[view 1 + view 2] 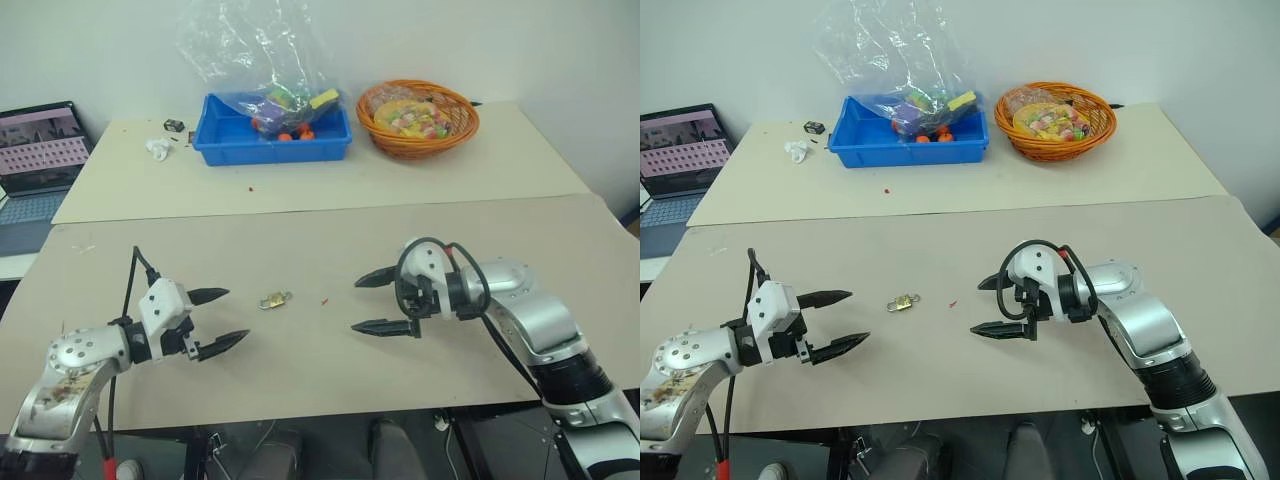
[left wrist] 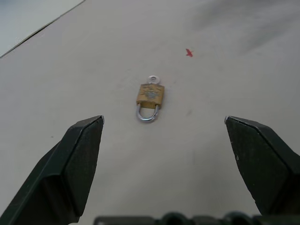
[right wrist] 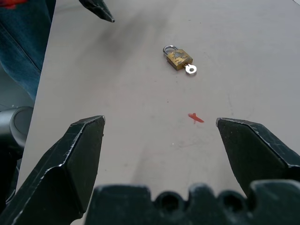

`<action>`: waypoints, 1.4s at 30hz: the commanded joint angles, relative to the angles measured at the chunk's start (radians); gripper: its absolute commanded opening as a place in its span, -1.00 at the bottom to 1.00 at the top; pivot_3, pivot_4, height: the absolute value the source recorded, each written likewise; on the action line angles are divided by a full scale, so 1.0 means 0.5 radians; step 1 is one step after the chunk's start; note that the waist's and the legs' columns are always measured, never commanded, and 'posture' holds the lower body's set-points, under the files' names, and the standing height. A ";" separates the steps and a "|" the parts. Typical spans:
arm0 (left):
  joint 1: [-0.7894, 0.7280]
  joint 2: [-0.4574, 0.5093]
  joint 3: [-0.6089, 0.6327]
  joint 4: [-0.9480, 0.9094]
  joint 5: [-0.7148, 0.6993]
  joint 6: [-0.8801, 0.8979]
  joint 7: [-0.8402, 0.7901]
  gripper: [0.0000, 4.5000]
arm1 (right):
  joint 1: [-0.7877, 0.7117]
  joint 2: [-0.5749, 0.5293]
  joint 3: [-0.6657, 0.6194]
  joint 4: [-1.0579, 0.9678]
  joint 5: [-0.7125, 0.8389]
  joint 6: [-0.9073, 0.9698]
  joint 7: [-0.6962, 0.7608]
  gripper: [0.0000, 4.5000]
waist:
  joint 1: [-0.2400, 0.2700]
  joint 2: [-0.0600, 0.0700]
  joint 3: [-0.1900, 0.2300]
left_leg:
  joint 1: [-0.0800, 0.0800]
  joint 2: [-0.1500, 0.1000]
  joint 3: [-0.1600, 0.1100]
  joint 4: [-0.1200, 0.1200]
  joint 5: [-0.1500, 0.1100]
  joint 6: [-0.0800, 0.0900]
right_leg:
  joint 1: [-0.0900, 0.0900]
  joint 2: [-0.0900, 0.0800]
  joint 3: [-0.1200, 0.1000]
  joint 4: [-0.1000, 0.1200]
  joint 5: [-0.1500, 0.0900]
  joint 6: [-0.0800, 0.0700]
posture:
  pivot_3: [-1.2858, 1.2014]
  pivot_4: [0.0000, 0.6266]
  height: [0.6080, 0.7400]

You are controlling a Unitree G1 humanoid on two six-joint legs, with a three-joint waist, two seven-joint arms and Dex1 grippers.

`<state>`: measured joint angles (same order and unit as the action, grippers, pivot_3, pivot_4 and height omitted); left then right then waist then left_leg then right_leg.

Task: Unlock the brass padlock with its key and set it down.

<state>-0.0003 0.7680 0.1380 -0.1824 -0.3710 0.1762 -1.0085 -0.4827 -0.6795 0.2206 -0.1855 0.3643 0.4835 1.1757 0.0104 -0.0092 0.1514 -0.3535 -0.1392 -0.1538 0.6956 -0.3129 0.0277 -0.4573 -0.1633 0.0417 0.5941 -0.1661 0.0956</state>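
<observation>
The brass padlock [image 1: 273, 299] lies flat on the beige table between my two grippers, its silvery shackle [image 2: 146, 114] turned toward the left one. The key [image 2: 153, 79] sticks out of the padlock's bottom, with its round head [image 3: 191, 69] showing. My left gripper [image 1: 216, 320] hovers just left of the padlock, open and empty, pointing at it. My right gripper [image 1: 376, 302] stands to the right of the padlock, open and empty, pointing left toward it. A tip of the left gripper's fingers [image 3: 101, 10] shows in the right wrist view.
A red speck [image 1: 325, 299] lies on the table right of the padlock. On the far table stand a blue bin [image 1: 272, 137] with a plastic bag of toys and an orange wicker basket [image 1: 417, 118]. A laptop [image 1: 35, 160] sits far left.
</observation>
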 commanded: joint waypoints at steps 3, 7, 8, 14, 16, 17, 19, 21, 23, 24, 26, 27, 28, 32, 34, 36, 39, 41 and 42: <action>-0.394 -0.100 -0.256 0.484 0.254 -0.343 -0.092 0.98 | 0.030 0.011 -0.108 -0.131 0.059 0.045 -0.104 1.00 | 0.003 -0.001 0.000 | 0.000 0.000 0.001 0.001 0.000 0.000 | 0.000 0.000 0.000 -0.001 0.001 -0.001 | 0.03 -0.52 0.88; -0.550 -0.146 -0.375 0.748 0.330 -0.564 -0.232 0.98 | 0.070 0.008 -0.139 -0.217 0.090 0.100 -0.169 1.00 | -0.015 -0.002 0.001 | 0.000 0.001 0.002 0.002 0.000 -0.001 | -0.001 0.001 -0.002 0.000 0.003 -0.002 | 0.03 -0.52 0.88; -0.575 -0.156 -0.399 0.791 0.343 -0.602 -0.258 0.98 | 0.078 0.007 -0.146 -0.232 0.093 0.110 -0.181 1.00 | -0.023 -0.002 0.001 | 0.000 0.001 0.004 0.002 0.000 -0.001 | -0.002 0.001 -0.002 0.000 0.002 -0.002 | 0.03 -0.52 0.88; -0.674 -0.202 -0.461 0.994 0.356 -0.647 -0.368 0.98 | 0.154 -0.002 -0.183 -0.347 0.100 0.163 -0.290 1.00 | -0.037 -0.002 0.001 | -0.001 0.001 0.003 0.002 0.000 0.000 | -0.001 0.001 -0.004 0.000 0.003 -0.001 | 0.03 -0.52 0.88; -0.696 -0.209 -0.458 1.047 0.366 -0.650 -0.363 0.98 | 0.168 -0.005 -0.190 -0.374 0.107 0.173 -0.313 1.00 | -0.038 -0.002 0.001 | 0.000 0.001 0.004 0.003 0.000 0.000 | -0.001 0.000 -0.003 0.000 0.003 -0.001 | 0.03 -0.52 0.88; -0.712 -0.212 -0.463 1.088 0.390 -0.666 -0.353 0.98 | 0.173 -0.004 -0.197 -0.386 0.114 0.183 -0.328 1.00 | -0.037 -0.002 0.001 | 0.000 0.001 0.004 0.004 0.000 0.000 | -0.001 0.001 -0.003 0.000 0.003 -0.001 | 0.03 -0.52 0.88; -0.735 -0.228 -0.473 1.131 0.413 -0.677 -0.341 0.98 | 0.183 -0.003 -0.211 -0.405 0.124 0.198 -0.352 1.00 | -0.035 -0.002 0.001 | 0.000 0.001 0.004 0.005 0.000 0.000 | -0.001 0.001 -0.003 0.000 0.003 -0.001 | 0.03 -0.52 0.88; -0.732 -0.244 -0.481 1.107 0.400 -0.647 -0.343 0.98 | 0.193 -0.005 -0.219 -0.420 0.133 0.210 -0.367 1.00 | -0.032 -0.002 0.001 | 0.001 0.001 0.004 0.005 0.000 0.000 | 0.000 0.001 -0.003 0.001 0.004 -0.001 | 0.03 -0.52 0.88; -0.719 -0.263 -0.485 1.065 0.379 -0.592 -0.342 0.98 | 0.203 -0.015 -0.223 -0.434 0.142 0.214 -0.373 1.00 | -0.030 -0.002 0.001 | 0.002 0.001 0.004 0.006 0.000 0.000 | 0.001 0.001 -0.003 0.001 0.006 -0.001 | 0.03 -0.52 0.88; -0.719 -0.276 -0.483 1.053 0.367 -0.558 -0.335 0.98 | 0.203 -0.020 -0.227 -0.437 0.147 0.219 -0.378 1.00 | -0.029 -0.002 0.001 | 0.002 0.001 0.004 0.006 0.000 0.000 | 0.001 0.000 -0.003 0.001 0.007 -0.001 | 0.03 -0.52 0.88; -0.723 -0.291 -0.482 1.049 0.364 -0.527 -0.329 0.98 | 0.202 -0.028 -0.236 -0.440 0.151 0.224 -0.385 1.00 | -0.025 -0.002 0.001 | 0.002 0.001 0.004 0.007 0.000 0.000 | 0.001 0.001 -0.003 0.001 0.007 -0.001 | 0.03 -0.52 0.88; -0.725 -0.296 -0.484 1.050 0.366 -0.522 -0.333 0.98 | 0.198 -0.029 -0.243 -0.437 0.154 0.228 -0.388 1.00 | -0.021 -0.002 0.001 | 0.002 0.001 0.004 0.007 0.000 0.000 | 0.002 0.001 -0.003 0.001 0.007 -0.001 | 0.03 -0.52 0.88; -0.729 -0.301 -0.485 1.049 0.368 -0.512 -0.333 0.98 | 0.194 -0.029 -0.247 -0.434 0.156 0.229 -0.390 1.00 | -0.018 -0.002 0.001 | 0.002 0.001 0.004 0.008 0.000 0.000 | 0.001 0.000 -0.003 0.001 0.007 -0.001 | 0.03 -0.52 0.88; -0.753 -0.343 -0.484 1.037 0.361 -0.471 -0.318 0.98 | 0.178 -0.027 -0.255 -0.418 0.156 0.227 -0.397 1.00 | -0.005 -0.002 0.001 | 0.001 0.000 0.004 0.008 0.000 0.000 | 0.001 0.000 -0.003 0.000 0.007 -0.001 | 0.03 -0.52 0.88; -0.759 -0.356 -0.486 1.031 0.367 -0.461 -0.315 0.98 | 0.167 -0.019 -0.258 -0.410 0.157 0.227 -0.403 1.00 | -0.002 -0.002 0.001 | 0.001 0.000 0.004 0.008 0.000 0.000 | 0.002 0.001 -0.003 0.000 0.007 -0.001 | 0.03 -0.52 0.88; -0.767 -0.367 -0.490 1.040 0.376 -0.466 -0.312 0.98 | 0.158 -0.013 -0.260 -0.402 0.155 0.223 -0.409 1.00 | -0.002 -0.002 0.001 | 0.001 0.000 0.004 0.008 0.000 0.000 | 0.001 0.001 -0.003 0.000 0.007 -0.001 | 0.03 -0.52 0.88; -0.777 -0.375 -0.494 1.062 0.386 -0.482 -0.315 0.98 | 0.149 -0.007 -0.262 -0.405 0.156 0.228 -0.420 1.00 | -0.002 -0.002 0.001 | 0.001 0.000 0.004 0.008 0.000 0.000 | 0.001 0.001 -0.003 0.000 0.007 -0.001 | 0.03 -0.52 0.88; -0.778 -0.376 -0.494 1.063 0.385 -0.484 -0.317 0.98 | 0.146 -0.006 -0.265 -0.409 0.157 0.232 -0.426 1.00 | -0.002 -0.002 0.001 | 0.001 0.000 0.004 0.009 0.000 0.000 | 0.001 0.001 -0.003 0.000 0.007 -0.001 | 0.03 -0.52 0.88; -0.777 -0.375 -0.493 1.064 0.386 -0.489 -0.319 0.98 | 0.146 -0.007 -0.267 -0.412 0.161 0.234 -0.427 1.00 | -0.002 -0.002 0.001 | 0.001 0.000 0.004 0.008 0.000 0.000 | 0.001 0.001 -0.003 0.000 0.007 -0.001 | 0.03 -0.52 0.88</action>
<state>-0.3859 0.5832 -0.0968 0.3501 -0.1901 -0.0613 -1.1675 -0.3875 -0.6840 0.1240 -0.3626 0.4178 0.5989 0.9679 0.0093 -0.0103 0.1518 -0.3529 -0.1390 -0.1517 0.6998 -0.3128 0.0278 -0.4567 -0.1630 0.0403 0.5940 -0.1626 0.0953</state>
